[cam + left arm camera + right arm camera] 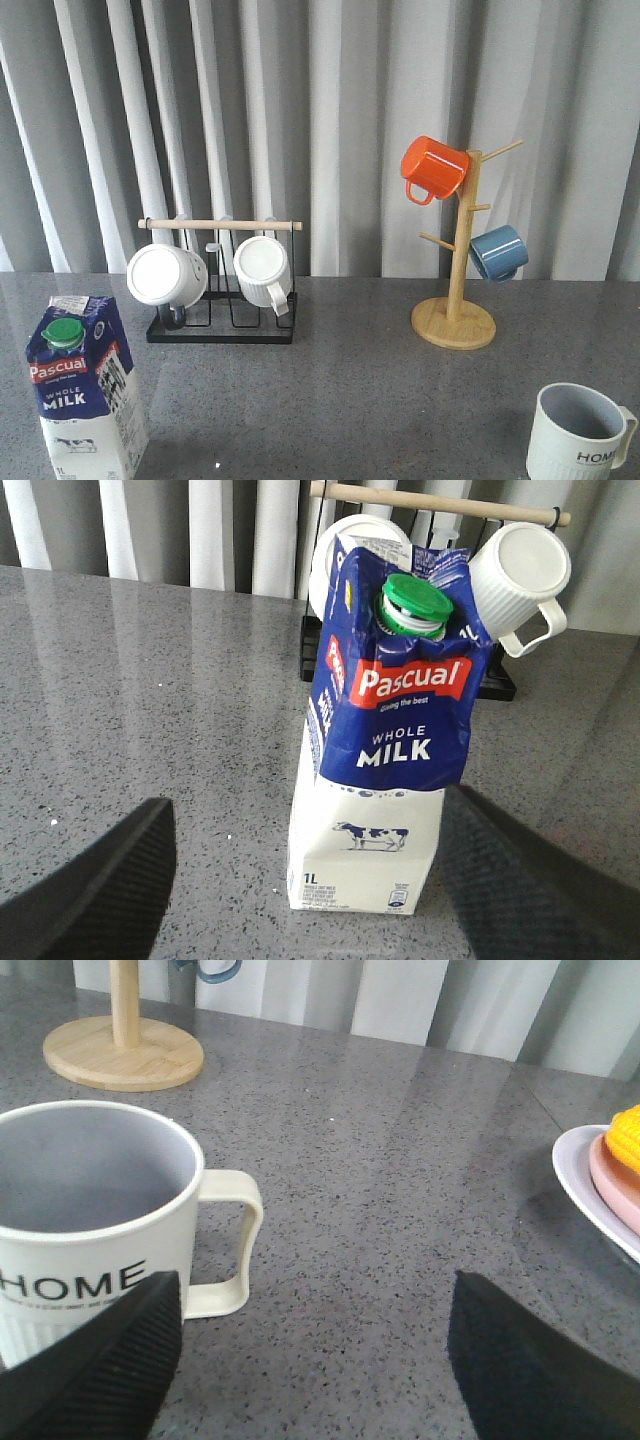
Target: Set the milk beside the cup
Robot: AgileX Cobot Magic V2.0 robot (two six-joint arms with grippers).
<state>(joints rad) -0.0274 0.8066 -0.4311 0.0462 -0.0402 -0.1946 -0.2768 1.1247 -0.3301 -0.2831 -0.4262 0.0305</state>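
One milk (85,385), one cup (578,432), four other mugs (267,270).

The milk (85,385) is coloured blue above and white below, with a green cap, a red label and a small black-and-white cow. The cup (580,432) is pale grey-white, ribbed, lettered in black, grey inside. The worktop (350,390) is speckled dark grey. Orange (434,168) and blue (498,252) mugs are seen.
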